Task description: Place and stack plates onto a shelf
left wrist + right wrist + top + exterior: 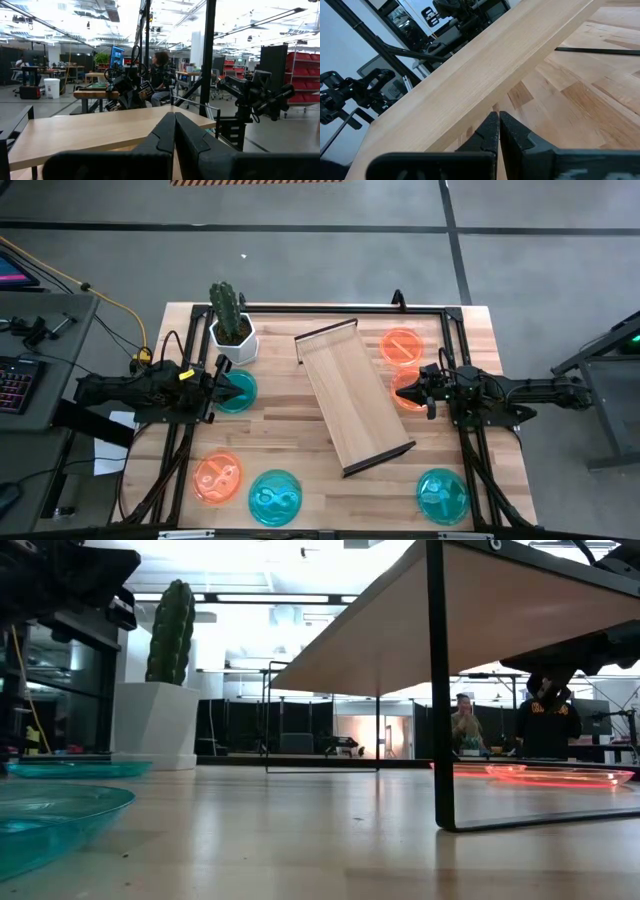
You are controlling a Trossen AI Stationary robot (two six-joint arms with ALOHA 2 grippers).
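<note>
Shelf (485, 55) just beyond right fingers (490, 131) — closed, teal plate (237, 391) under left fingers (170, 140)

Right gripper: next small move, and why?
Probably open the jaws of the right gripper: they are shut and empty at the small round translucent orange plastic plate beside the long light-wood shelf. The left gripper waits shut at a teal plate.

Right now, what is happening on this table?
Two robot arms work around a wooden shelf that stands empty in the middle. The left gripper is over a teal plate near the cactus pot; the right gripper is over an orange plate. Both have their fingers shut. Four more plates lie on the table, none stacked.
</note>
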